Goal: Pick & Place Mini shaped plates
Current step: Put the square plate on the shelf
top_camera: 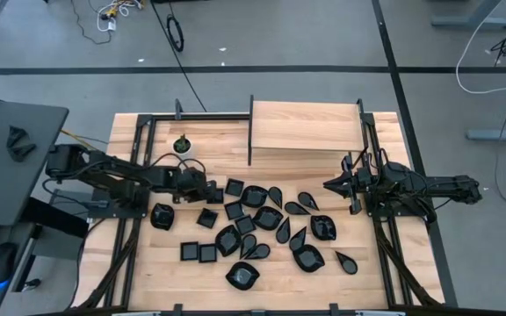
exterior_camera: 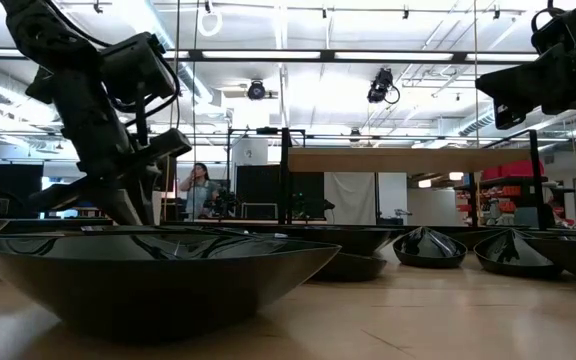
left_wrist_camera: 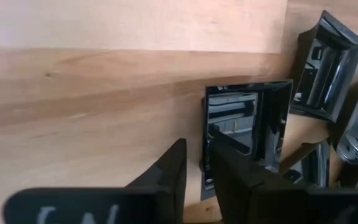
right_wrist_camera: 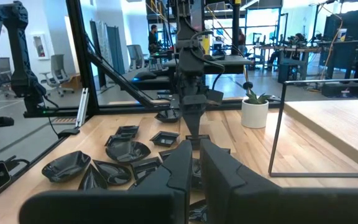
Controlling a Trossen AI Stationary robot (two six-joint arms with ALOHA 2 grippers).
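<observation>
- Hovering at the back-left edge of the scatter, the left pincer (top_camera: 213, 188) sits right at a square plate (left_wrist_camera: 247, 127) — in the left wrist view its fingers (left_wrist_camera: 173, 171) are almost together, straddling that dish's near rim.
- Judging by that view, the rim runs between the two tips, so it looks like a thin-edge pinch; I can't tell whether the tips are truly pressing on it yet.
- Spread across the middle of the counter (top_camera: 148, 272) lie the mini shaped plates (top_camera: 266, 219), just beyond the left pincer.
- Waiting on the far side, the right pincer (top_camera: 330, 185) has its fingers nearly touching, holding nothing — clearly farther from this square dish, so the left arm is the nearer one.
</observation>
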